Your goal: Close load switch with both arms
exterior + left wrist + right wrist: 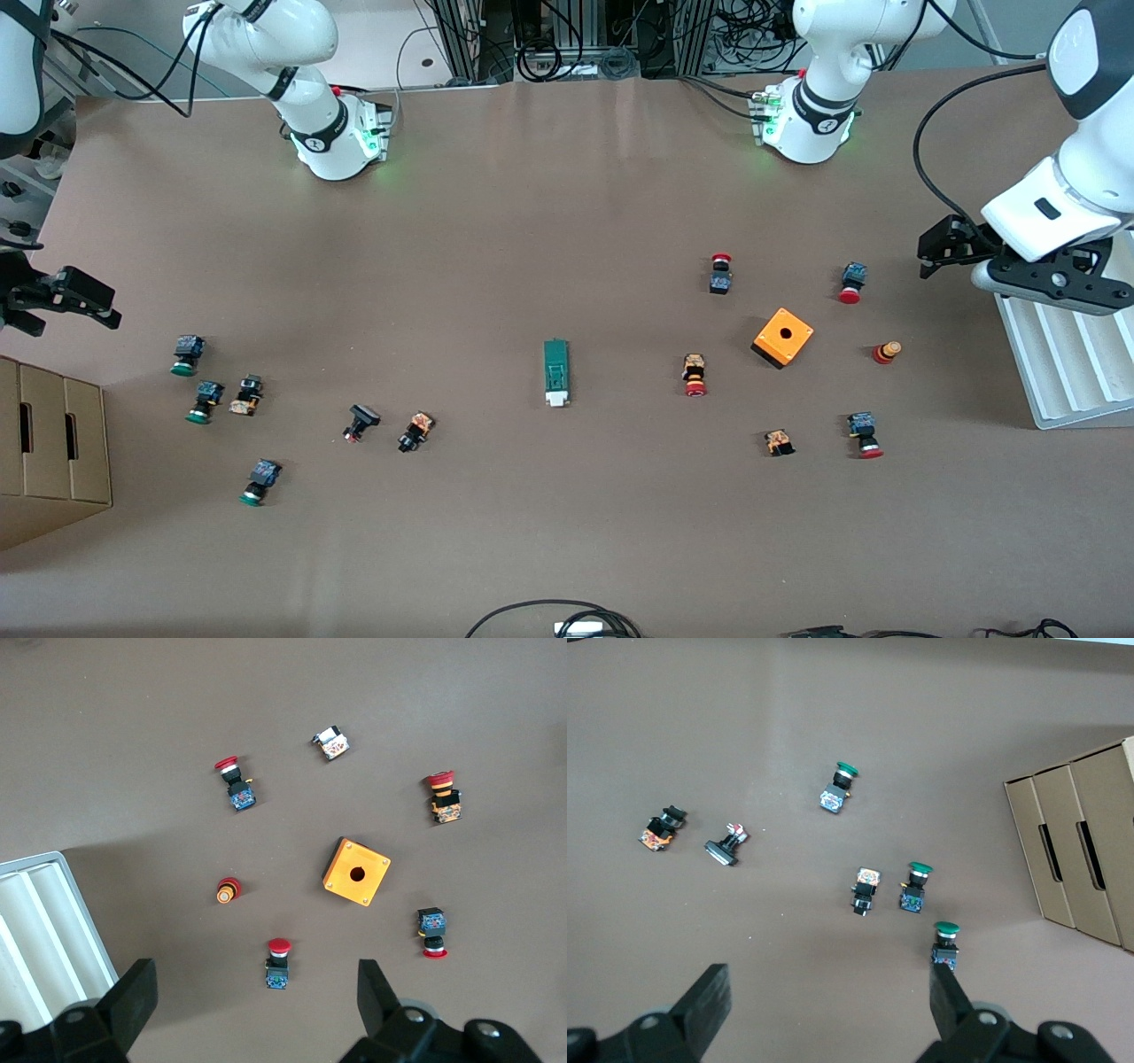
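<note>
Load switch: flat mid-surface, untouched, white block at its camera-side end.
My left pincer: spread apart, over the orange box's end.
My right pincer: spread apart, over green buttons.

high front camera faces robots (wrist cameras downward).

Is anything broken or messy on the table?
Nothing looks broken or spilled. The green load switch lies flat and alone mid-table. Push buttons lie tipped on their sides, scattered at both ends, and the orange box sits askew among the red ones. The left gripper and right gripper hang open above the ends.
</note>
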